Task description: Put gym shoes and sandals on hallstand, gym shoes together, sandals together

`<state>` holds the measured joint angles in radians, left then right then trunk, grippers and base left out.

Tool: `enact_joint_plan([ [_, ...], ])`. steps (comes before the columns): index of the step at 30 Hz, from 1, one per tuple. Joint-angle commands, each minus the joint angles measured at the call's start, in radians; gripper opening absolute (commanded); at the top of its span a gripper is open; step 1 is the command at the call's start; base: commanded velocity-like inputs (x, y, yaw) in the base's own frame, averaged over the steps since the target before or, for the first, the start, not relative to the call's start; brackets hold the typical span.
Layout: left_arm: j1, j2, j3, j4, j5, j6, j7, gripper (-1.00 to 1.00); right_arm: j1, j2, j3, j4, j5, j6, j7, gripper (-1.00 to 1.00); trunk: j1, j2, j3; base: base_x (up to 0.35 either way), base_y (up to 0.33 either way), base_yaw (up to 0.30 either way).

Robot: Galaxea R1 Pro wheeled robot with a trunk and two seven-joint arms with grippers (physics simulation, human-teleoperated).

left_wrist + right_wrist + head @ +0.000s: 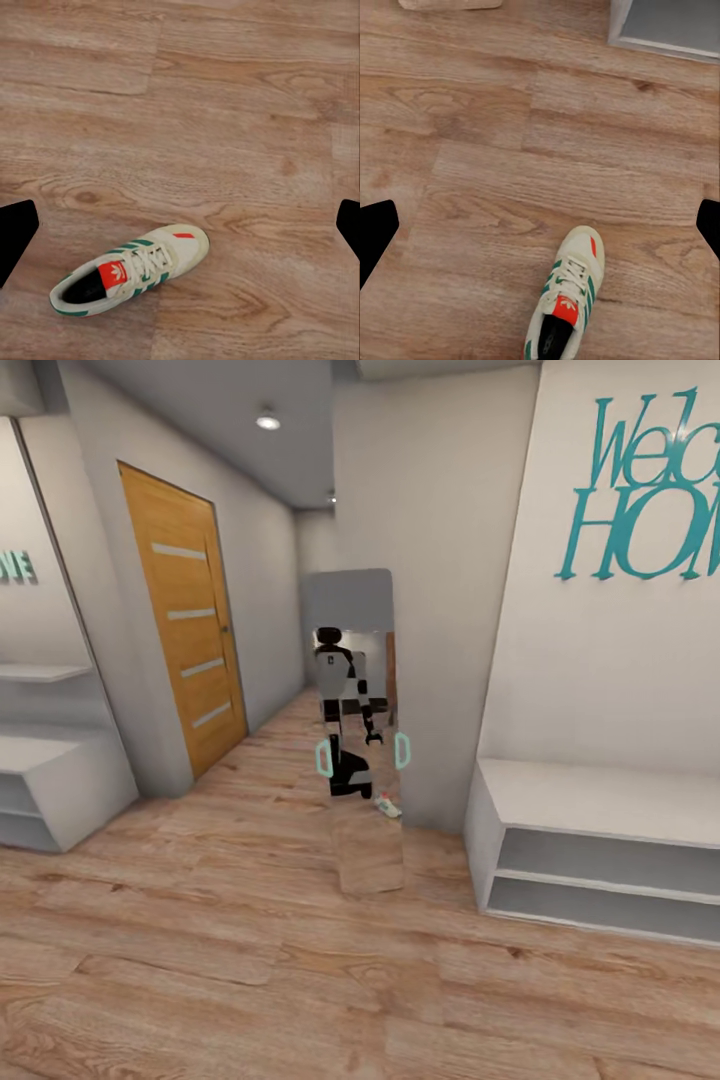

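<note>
A cream-white lace-up gym shoe with green stripes (131, 268) is seen flat on the light brown wood-plank corridor floor (225, 112) beneath the wide-open, empty left claw (180, 225), another (564, 300) under the equally spread, empty right claw (540, 225), evidently for straight-down grabs.

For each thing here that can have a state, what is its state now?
Gym shoe: on the floor, upright, laced, not grasped.
Gym shoe: on the floor, upright, not grasped.
Left end effector: open, empty, above the shoe.
Right end effector: open, empty.
Wooden door: shut.
Ceiling light: on.
</note>
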<state>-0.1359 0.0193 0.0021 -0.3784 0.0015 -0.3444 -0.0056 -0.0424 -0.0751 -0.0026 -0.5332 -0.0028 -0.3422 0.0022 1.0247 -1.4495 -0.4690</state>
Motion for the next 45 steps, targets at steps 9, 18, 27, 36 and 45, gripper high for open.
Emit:
enact_joint_plan([
  [9,-0.001,0.001,0.002,0.001,0.003,-0.004,-0.001,1.0,-0.001,0.0,-0.001,-0.001,0.0,-0.002,-0.003,1.0,0.0,-0.001,-0.001,0.049,0.04,-0.053],
  [18,-0.001,0.001,0.003,0.001,0.005,-0.004,-0.001,1.0,-0.001,0.0,-0.001,-0.001,0.0,-0.001,-0.003,1.0,0.0,-0.001,-0.001,0.003,0.002,-0.256],
  [27,-0.001,0.001,0.003,0.001,0.006,-0.004,-0.001,1.0,-0.001,0.0,-0.001,0.0,0.0,-0.001,-0.003,1.0,0.0,-0.001,-0.001,0.0,0.0,-0.289],
  [36,-0.001,0.001,0.004,0.001,0.006,-0.004,-0.001,1.0,-0.001,0.0,-0.001,0.001,0.0,-0.001,-0.001,1.0,0.0,-0.001,-0.001,0.0,0.0,-0.293],
  [45,-0.001,0.001,0.004,0.001,0.006,-0.004,-0.001,1.0,-0.001,0.0,0.0,0.001,0.0,-0.001,-0.001,1.0,0.0,-0.001,-0.001,0.0,0.0,-0.293],
])
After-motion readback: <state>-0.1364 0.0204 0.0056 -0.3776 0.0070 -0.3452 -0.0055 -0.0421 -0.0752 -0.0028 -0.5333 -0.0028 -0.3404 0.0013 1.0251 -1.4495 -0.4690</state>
